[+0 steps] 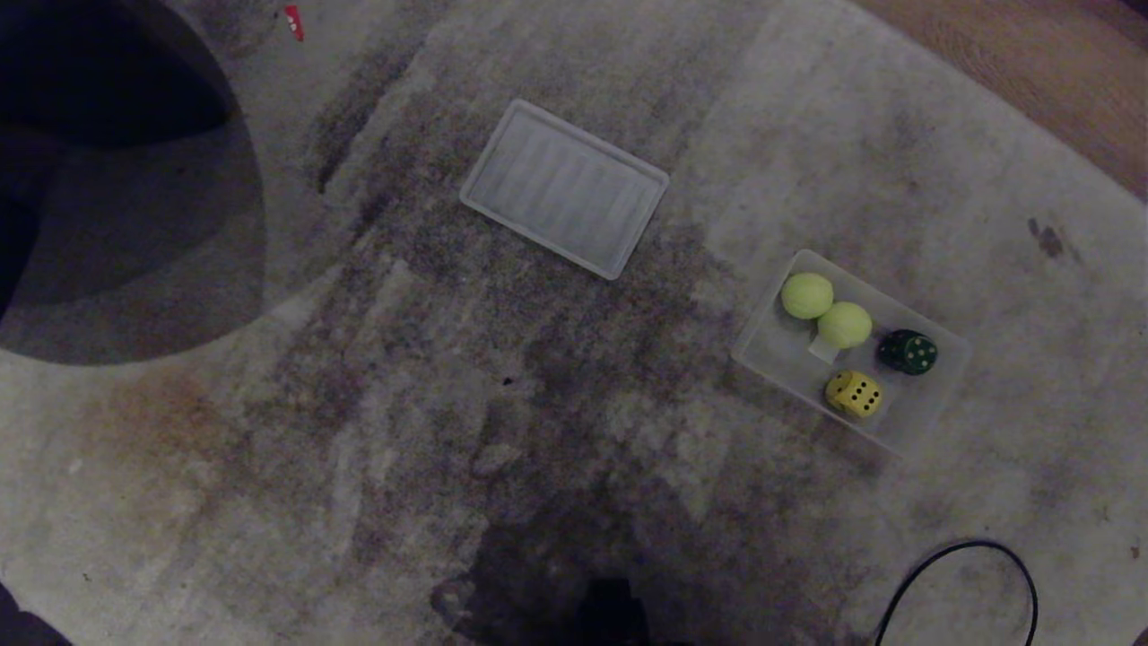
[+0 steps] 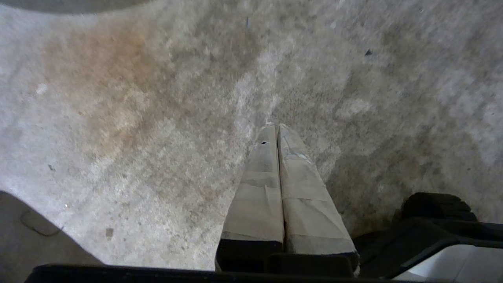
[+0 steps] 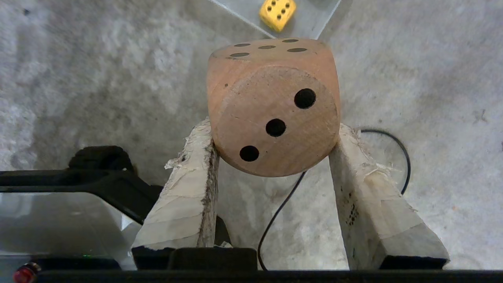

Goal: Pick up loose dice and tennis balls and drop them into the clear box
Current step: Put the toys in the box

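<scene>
A pinkish-tan die point(image 3: 274, 108) with black dots is held tight between the two taped fingers point(image 3: 188, 188) of the right gripper point(image 3: 273, 151). In the right wrist view it sits in the middle of the frame, and the side with three dots is turned to the camera. It is held up above the grey carpet point(image 3: 78, 78). A thin black cable point(image 3: 283, 204) is seen on the carpet under it.

At the top of that frame, a corner of the clear box point(image 3: 322, 23) is seen, with the yellow die point(image 3: 277, 13) in it.

In the head view, the clear box point(image 1: 780, 345) is found at the right of the frame, on the carpet. Two tennis balls point(image 1: 807, 295) are seen inside it, touching each other. The dark green die point(image 1: 908, 352) is just beside them, and the yellow die point(image 1: 853, 393) is near the lower edge of the box. A flat ribbed lid point(image 1: 565, 187) is seen at the upper middle, well apart from the box. The black cable point(image 1: 969, 574) is looped at the lower right.

In the left wrist view, the left gripper point(image 2: 278, 129) is closed with nothing in it, above bare carpet.
</scene>
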Robot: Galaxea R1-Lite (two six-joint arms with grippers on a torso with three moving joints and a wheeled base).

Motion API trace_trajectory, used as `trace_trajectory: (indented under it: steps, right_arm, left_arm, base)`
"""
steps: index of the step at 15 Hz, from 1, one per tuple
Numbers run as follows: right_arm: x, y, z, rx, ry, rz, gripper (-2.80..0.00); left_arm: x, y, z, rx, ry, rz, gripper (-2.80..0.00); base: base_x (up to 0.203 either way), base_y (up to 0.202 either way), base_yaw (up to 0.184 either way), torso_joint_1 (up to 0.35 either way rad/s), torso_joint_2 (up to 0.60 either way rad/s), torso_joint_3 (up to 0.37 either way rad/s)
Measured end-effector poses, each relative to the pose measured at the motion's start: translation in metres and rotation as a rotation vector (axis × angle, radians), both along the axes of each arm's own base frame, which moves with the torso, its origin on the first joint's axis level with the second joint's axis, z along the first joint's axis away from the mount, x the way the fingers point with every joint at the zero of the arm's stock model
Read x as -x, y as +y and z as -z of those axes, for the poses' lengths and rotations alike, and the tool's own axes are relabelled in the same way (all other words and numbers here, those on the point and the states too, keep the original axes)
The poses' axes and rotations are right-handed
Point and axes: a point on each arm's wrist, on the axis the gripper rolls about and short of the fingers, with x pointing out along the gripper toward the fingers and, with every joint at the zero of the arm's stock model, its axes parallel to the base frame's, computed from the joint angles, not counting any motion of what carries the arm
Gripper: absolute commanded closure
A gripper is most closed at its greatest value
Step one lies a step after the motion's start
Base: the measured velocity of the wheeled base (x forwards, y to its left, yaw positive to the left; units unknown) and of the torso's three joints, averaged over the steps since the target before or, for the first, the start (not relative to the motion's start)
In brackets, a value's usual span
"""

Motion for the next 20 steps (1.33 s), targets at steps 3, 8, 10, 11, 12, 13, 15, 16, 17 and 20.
trace_trajectory:
  steps: [3, 8, 10, 11, 12, 13, 15, 16, 17, 20]
  right_arm:
    - [0.0000, 0.0000, 0.0000, 0.000, 0.000, -0.001, 0.00]
    - [0.0000, 0.0000, 0.0000, 0.001, 0.000, -0.001, 0.00]
    - [0.0000, 0.0000, 0.0000, 0.002, 0.000, -0.001, 0.00]
    - [0.0000, 0.0000, 0.0000, 0.002, 0.000, -0.001, 0.00]
    - [0.0000, 0.0000, 0.0000, -0.001, 0.000, -0.001, 0.00]
    - [0.0000, 0.0000, 0.0000, -0.002, 0.001, -0.001, 0.00]
    - [0.0000, 0.0000, -0.0001, 0.014, 0.000, -0.006, 0.00]
    - [0.0000, 0.0000, -0.0001, 0.018, 0.001, -0.007, 0.00]
    - [0.0000, -0.0001, -0.0001, -0.003, 0.001, -0.001, 0.00]
    - [0.0000, -0.0001, -0.0004, -0.017, 0.001, 0.003, 0.00]
  left_arm:
    - [0.0000, 0.0000, 0.0000, 0.000, 0.000, 0.001, 0.00]
    - [0.0000, 0.0000, 0.0000, 0.001, 0.000, 0.001, 0.00]
    - [0.0000, 0.0000, 0.0000, 0.001, 0.000, 0.001, 0.00]
    - [0.0000, 0.0000, 0.0000, 0.000, 0.000, 0.000, 0.00]
    - [0.0000, 0.0000, 0.0001, -0.003, 0.001, 0.000, 0.00]
    - [0.0000, -0.0001, 0.0001, -0.008, 0.001, 0.004, 0.00]
    - [0.0000, -0.0001, 0.0001, -0.008, 0.001, 0.003, 0.00]
    - [0.0000, 0.0000, 0.0000, -0.002, 0.001, 0.001, 0.00]
    - [0.0000, 0.0000, 0.0000, -0.001, 0.000, 0.000, 0.00]
    - [0.0000, 0.0000, 0.0000, 0.000, 0.000, 0.000, 0.00]
  base:
    - [0.000, 0.000, 0.000, 0.003, 0.00, -0.201]
    - [0.000, 0.000, 0.000, 0.001, 0.00, -0.193]
    - [0.000, 0.000, 0.000, 0.002, 0.00, -0.177]
    - [0.000, 0.000, 0.000, 0.002, 0.00, -0.083]
    - [0.000, 0.000, 0.000, 0.000, 0.01, -0.046]
    - [0.000, 0.000, 0.000, 0.002, 0.00, -0.039]
    - [0.000, 0.000, 0.000, 0.000, 0.00, 0.000]
    - [0.000, 0.000, 0.000, 0.000, 0.00, 0.000]
    - [0.000, 0.000, 0.000, 0.000, 0.00, 0.000]
    - [0.000, 0.000, 0.000, 0.000, 0.00, 0.000]
